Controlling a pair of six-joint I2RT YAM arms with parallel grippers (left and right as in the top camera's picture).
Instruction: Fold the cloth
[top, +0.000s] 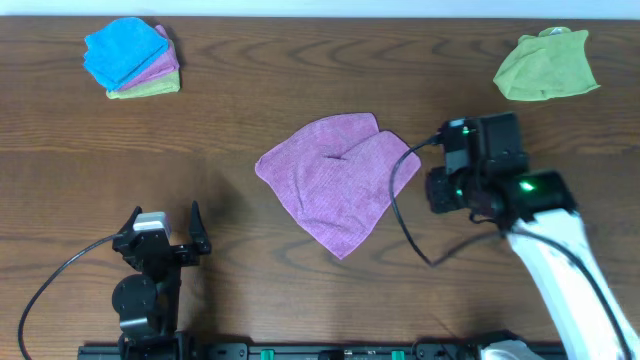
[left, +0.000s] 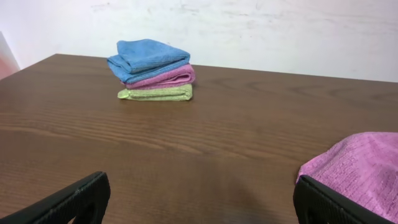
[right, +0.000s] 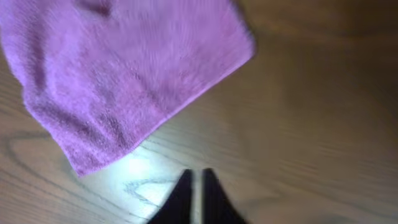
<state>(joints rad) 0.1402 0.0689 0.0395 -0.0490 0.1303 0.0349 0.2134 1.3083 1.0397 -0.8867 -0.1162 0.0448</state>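
Observation:
The purple cloth (top: 340, 180) lies loosely spread on the wooden table's middle, with one flap folded over at its top. It also shows in the right wrist view (right: 124, 68) and at the right edge of the left wrist view (left: 367, 168). My right gripper (top: 436, 190) hovers just off the cloth's right edge. Its fingers (right: 194, 176) are shut, empty and apart from the cloth. My left gripper (top: 165, 222) is open and empty near the front left. Its fingers frame bare table (left: 199, 190).
A stack of folded cloths, blue on pink on green (top: 132, 58), sits at the back left and also shows in the left wrist view (left: 154, 70). A crumpled green cloth (top: 547, 65) lies at the back right. A black cable (top: 410, 235) trails beside the right arm.

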